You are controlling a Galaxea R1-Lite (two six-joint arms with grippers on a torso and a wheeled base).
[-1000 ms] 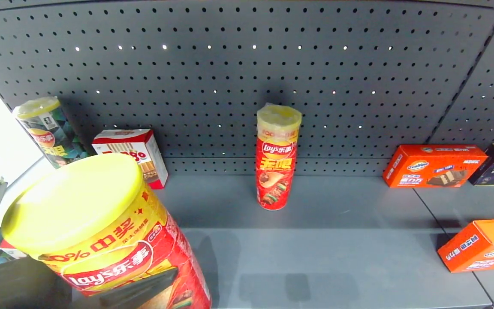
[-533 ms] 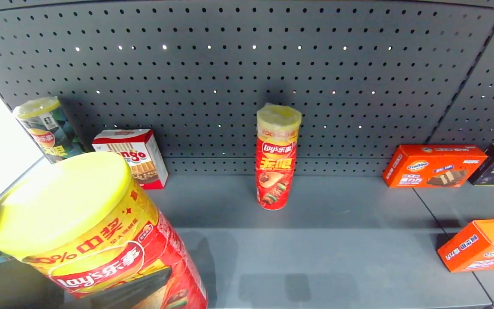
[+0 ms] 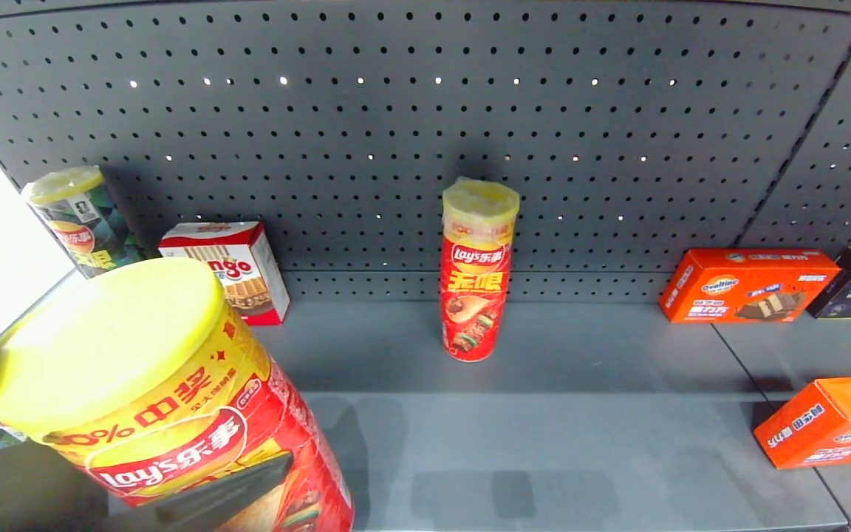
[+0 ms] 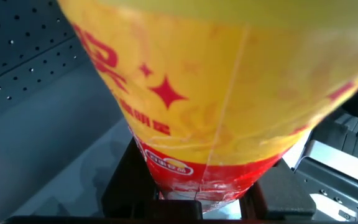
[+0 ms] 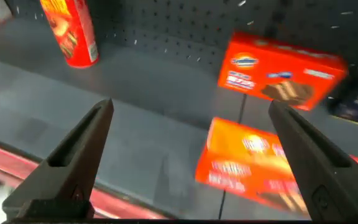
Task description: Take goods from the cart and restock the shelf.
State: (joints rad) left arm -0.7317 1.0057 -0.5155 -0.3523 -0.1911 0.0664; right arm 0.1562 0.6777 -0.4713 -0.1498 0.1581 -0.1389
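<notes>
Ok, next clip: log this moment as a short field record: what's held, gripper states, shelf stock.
held: large chip can, tilted, yellow lid up
left gripper: shut on the large chip can
right gripper: open, empty, facing the shelf
shelf left: dark can, white box
shelf middle: slim red can, upright
shelf right: back orange box, front orange box

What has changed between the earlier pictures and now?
The big chip can, clamped in the left gripper, shifted slightly toward the robot's left, mostly in the first half second. Nothing was taken hold of or let go. The small chip can, the white box and the orange boxes on the shelf stayed put.
</notes>
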